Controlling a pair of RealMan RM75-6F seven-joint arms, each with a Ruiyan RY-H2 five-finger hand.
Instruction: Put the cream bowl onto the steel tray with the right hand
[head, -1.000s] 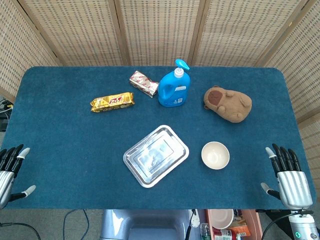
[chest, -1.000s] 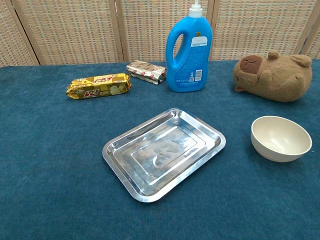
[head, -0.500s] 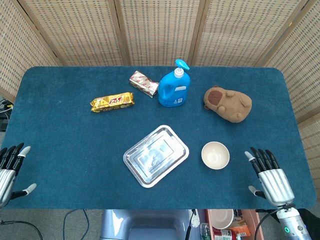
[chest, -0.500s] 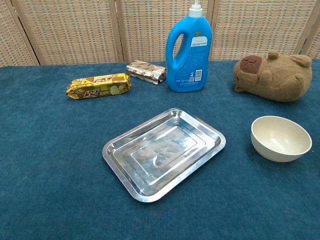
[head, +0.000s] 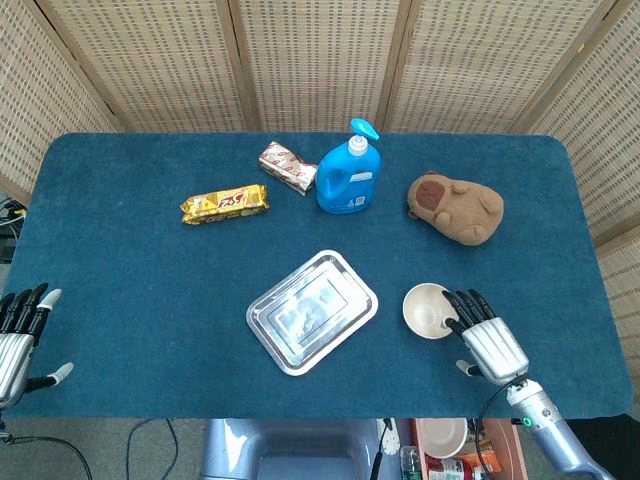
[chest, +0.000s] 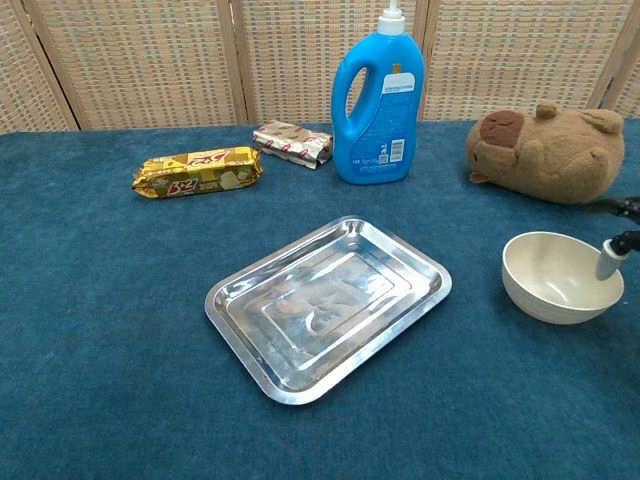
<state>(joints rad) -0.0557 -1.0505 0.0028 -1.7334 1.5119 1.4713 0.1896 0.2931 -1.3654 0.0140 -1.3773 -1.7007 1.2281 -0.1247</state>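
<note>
The cream bowl (head: 428, 309) (chest: 556, 276) stands upright on the blue table, just right of the steel tray (head: 311, 311) (chest: 327, 305), which lies empty at the table's middle front. My right hand (head: 482, 338) is at the bowl's right side with fingers spread, its fingertips (chest: 610, 260) reaching over the bowl's right rim; it holds nothing. My left hand (head: 18, 335) hangs open off the table's front left corner, far from both objects, and the chest view does not show it.
A blue detergent bottle (head: 348, 172) stands behind the tray. A brown plush capybara (head: 456, 206) lies behind the bowl. Two snack packs lie at the back left, a yellow one (head: 225, 203) and a red-and-white one (head: 288, 166). Wicker screens enclose the table.
My right hand has moved left from the table's front right edge up to the bowl, its fingertips now entering the chest view. The left hand has barely moved.
</note>
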